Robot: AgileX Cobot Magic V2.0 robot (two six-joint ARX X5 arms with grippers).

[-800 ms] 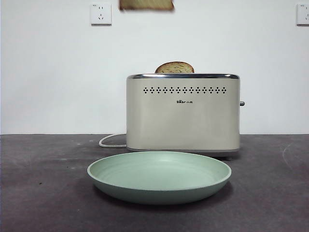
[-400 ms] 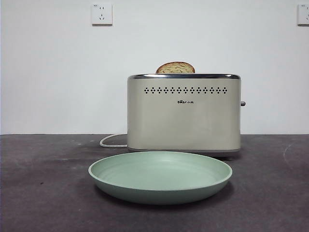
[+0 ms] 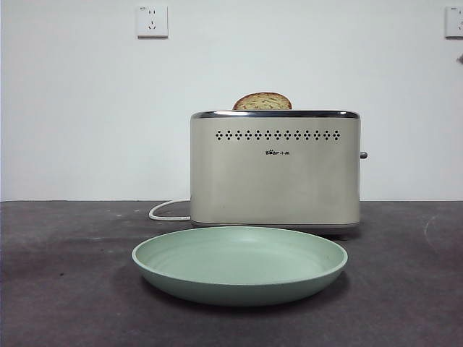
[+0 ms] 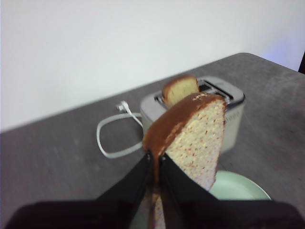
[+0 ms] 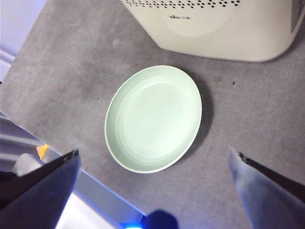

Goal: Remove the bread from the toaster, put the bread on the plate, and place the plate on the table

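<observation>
My left gripper [image 4: 155,160] is shut on the bread [image 4: 193,138], a wide flat slice with dark brown crust, held high in front of the toaster [image 4: 224,102] and out of the front view. The cream toaster [image 3: 275,170] stands at the back of the table with a narrower dome-topped slice [image 3: 262,101] in its slot. The pale mint-green plate [image 3: 239,264] lies empty on the table [image 3: 65,289] in front of the toaster. My right gripper [image 5: 155,167] is open, hovering high to the right of the plate [image 5: 153,118].
The toaster's white cord [image 3: 168,210] loops on the table to its left. Two wall sockets [image 3: 152,20] sit on the white wall behind. The table's near edge [image 5: 95,191] shows in the right wrist view.
One second ago the bread's lower edge showed at the top of the front view; it has moved out of that view since. The toaster and plate have not moved.
</observation>
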